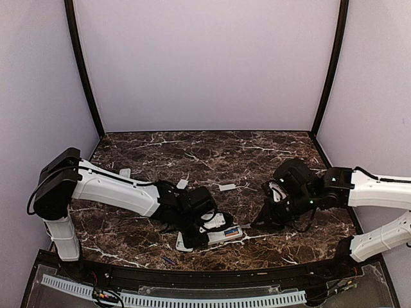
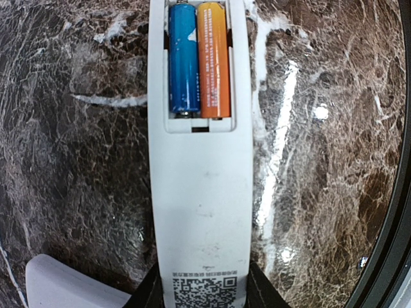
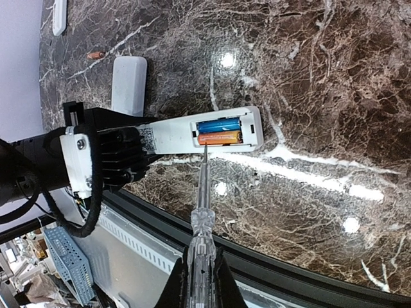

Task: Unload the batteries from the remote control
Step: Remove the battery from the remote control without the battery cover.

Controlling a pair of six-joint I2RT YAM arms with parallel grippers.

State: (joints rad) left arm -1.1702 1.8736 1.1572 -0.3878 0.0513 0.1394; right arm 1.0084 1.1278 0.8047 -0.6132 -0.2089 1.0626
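**A:** From above, where is the remote control (image 1: 226, 234)?

**B:** Low on the marble table (image 1: 192, 154), near the front edge. The left gripper (image 1: 207, 230) has one end of it clamped. The right gripper (image 1: 264, 221) hangs just to its right (its fingers are too dark to read from here).

**A:** And the left wrist view?

**B:** The remote lies back-up with its compartment open. A blue battery (image 2: 183, 58) and an orange battery (image 2: 213, 61) sit inside, side by side and touching. The fingers (image 2: 146, 296) press on both long edges of the remote.

**A:** Right wrist?

**B:** That gripper is pinched tight on a clear-handled screwdriver (image 3: 201, 212). The tip is at the compartment's edge beside the orange battery; whether it touches, I can't tell. A loose orange cell (image 3: 96, 55) lies well apart on the table.
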